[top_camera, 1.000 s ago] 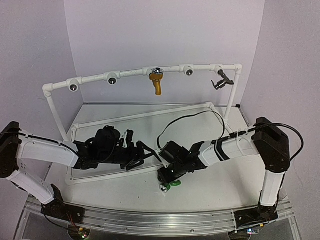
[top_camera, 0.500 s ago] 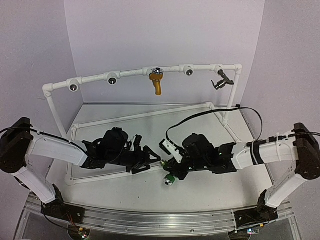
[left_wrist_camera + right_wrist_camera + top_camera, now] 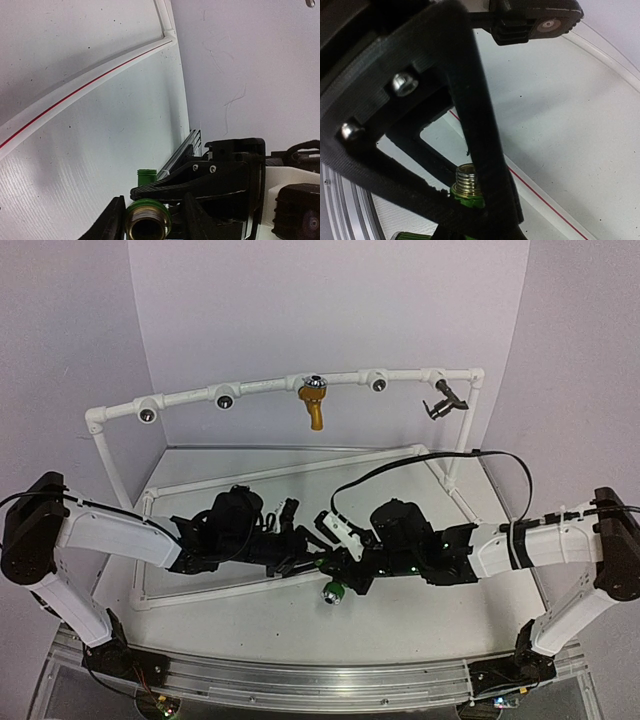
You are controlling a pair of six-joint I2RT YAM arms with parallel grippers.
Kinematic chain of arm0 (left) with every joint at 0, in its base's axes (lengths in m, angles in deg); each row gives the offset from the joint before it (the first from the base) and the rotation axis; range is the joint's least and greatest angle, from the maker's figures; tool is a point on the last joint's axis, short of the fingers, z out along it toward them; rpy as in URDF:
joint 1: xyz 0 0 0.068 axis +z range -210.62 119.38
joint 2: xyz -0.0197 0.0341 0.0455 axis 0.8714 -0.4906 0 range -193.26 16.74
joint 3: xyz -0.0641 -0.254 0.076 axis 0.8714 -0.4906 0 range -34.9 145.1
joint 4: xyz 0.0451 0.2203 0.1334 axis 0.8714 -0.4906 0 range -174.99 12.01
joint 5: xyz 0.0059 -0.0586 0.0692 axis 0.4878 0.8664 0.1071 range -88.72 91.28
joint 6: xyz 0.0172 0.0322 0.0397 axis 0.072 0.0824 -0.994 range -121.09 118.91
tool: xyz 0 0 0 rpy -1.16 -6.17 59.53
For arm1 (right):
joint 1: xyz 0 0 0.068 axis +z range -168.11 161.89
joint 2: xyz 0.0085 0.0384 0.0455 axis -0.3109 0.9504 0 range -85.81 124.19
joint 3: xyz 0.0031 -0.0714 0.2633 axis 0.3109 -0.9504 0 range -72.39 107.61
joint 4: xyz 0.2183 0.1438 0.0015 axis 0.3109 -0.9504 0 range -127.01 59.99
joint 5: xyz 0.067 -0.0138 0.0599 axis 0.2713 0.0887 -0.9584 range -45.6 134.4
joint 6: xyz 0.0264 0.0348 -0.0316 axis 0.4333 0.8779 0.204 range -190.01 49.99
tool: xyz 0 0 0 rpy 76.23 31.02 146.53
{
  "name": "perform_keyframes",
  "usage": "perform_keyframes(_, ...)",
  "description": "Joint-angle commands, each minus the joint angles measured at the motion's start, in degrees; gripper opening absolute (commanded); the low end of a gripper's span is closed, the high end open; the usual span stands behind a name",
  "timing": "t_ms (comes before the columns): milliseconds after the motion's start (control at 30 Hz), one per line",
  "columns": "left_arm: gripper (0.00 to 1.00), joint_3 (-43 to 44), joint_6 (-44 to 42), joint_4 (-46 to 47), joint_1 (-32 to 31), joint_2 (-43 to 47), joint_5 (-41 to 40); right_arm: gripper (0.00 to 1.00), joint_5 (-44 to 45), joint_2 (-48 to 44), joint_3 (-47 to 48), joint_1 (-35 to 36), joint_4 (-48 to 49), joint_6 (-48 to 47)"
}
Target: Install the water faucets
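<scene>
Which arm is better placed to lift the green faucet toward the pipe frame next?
Right, probably. The right gripper is shut on the green faucet, so it can lift. The left gripper only straddles the faucet's threaded end, a gap showing beside one finger, and would have to close first.

There is a green faucet [image 3: 333,591] with a brassy thread, a mustard faucet [image 3: 315,412], a dark grey faucet [image 3: 444,400], and a white frame [image 3: 265,386] bearing a thin red line.
</scene>
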Motion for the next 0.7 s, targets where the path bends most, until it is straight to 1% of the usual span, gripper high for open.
perform_keyframes(0,0.31,1.4,-0.8,1.7,-0.7,-0.1,0.8,0.0,1.3,-0.5,1.5,0.2,6.3,2.3)
perform_keyframes(133,0.06,1.7,-1.5,2.1,-0.7,0.4,0.6,0.0,3.0,-1.5,1.7,0.2,6.1,6.8)
perform_keyframes(167,0.01,1.6,-2.0,2.2,-0.7,0.8,0.4,0.06,3.9,-2.0,1.7,0.1,5.6,8.0)
perform_keyframes(233,0.0,1.3,-3.4,2.3,-0.4,2.1,-0.2,0.4,6.3,-3.5,2.0,0.1,3.5,10.7)
perform_keyframes(267,0.0,1.0,-4.5,2.4,-0.2,3.3,-0.8,0.63,8.0,-4.2,2.5,0.1,1.3,12.6)
perform_keyframes(300,0.0,0.6,-5.8,2.7,0.2,4.8,-1.3,0.81,8.8,-4.9,3.0,-0.1,-1.3,14.9)
perform_keyframes(333,0.0,-0.2,-7.1,3.4,0.6,6.4,-1.7,0.93,8.8,-5.8,3.5,-0.6,-3.8,17.9)
perform_keyframes(367,0.0,-1.1,-8.4,4.8,0.8,8.2,-2.4,0.97,6.3,-7.2,3.3,-1.8,-5.0,21.3)
perform_keyframes(400,0.0,-1.9,-10.0,6.2,1.0,10.4,-2.9,0.98,1.8,-8.8,2.8,-3.6,-5.5,24.8)
perform_keyframes(433,0.0,-2.4,-11.6,7.5,1.1,12.1,-3.2,0.98,-2.2,-10.4,1.6,-5.1,-3.9,28.9)
perform_keyframes(500,0.0,-2.9,-14.3,10.1,1.1,14.7,-3.0,0.98,-9.0,-13.7,-1.7,-6.4,2.7,36.1)
perform_keyframes(600,0.0,-3.4,-16.6,14.9,1.1,17.4,-2.1,0.98,-13.2,-16.2,-4.7,-6.5,13.3,44.8)
perform_keyframes(667,0.0,-4.0,-17.0,19.3,1.1,18.1,-1.0,0.98,-16.8,-15.3,-5.4,-6.6,21.3,50.3)
